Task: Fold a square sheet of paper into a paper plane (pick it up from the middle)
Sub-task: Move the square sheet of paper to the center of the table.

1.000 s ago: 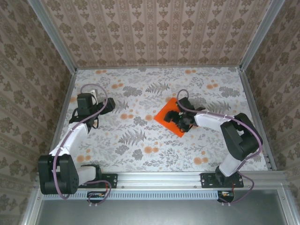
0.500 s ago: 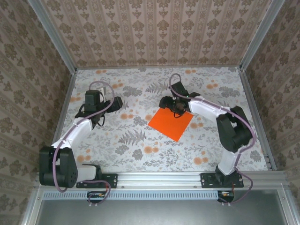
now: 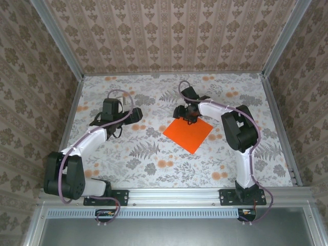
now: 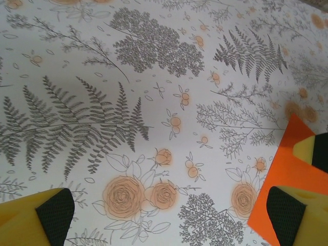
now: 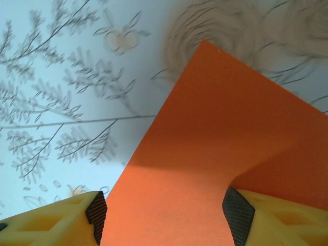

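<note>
The square sheet of paper (image 3: pixel 188 136) lies flat on the flowered worktop (image 3: pixel 128 154), a little right of the middle of the top view, turned like a diamond. It is thin and very light. I judge that it will bend at once, slide easily on the smooth surface, and keep a crease wherever it is squeezed. No edge stands up to catch.

The right tool (image 3: pixel 185 114) is at the upper corner of the sheet. In the right wrist view its two pads (image 5: pixel 238 212) are apart with orange paper showing between them, and they pinch nothing that I can see. The left tool (image 3: pixel 134 115), left of the sheet and apart from it, is spread wide and empty.

The task asks for a hold at the middle. Probably the pads must gather a small ridge there, gently, because a hard pinch would leave a false fold.
</note>
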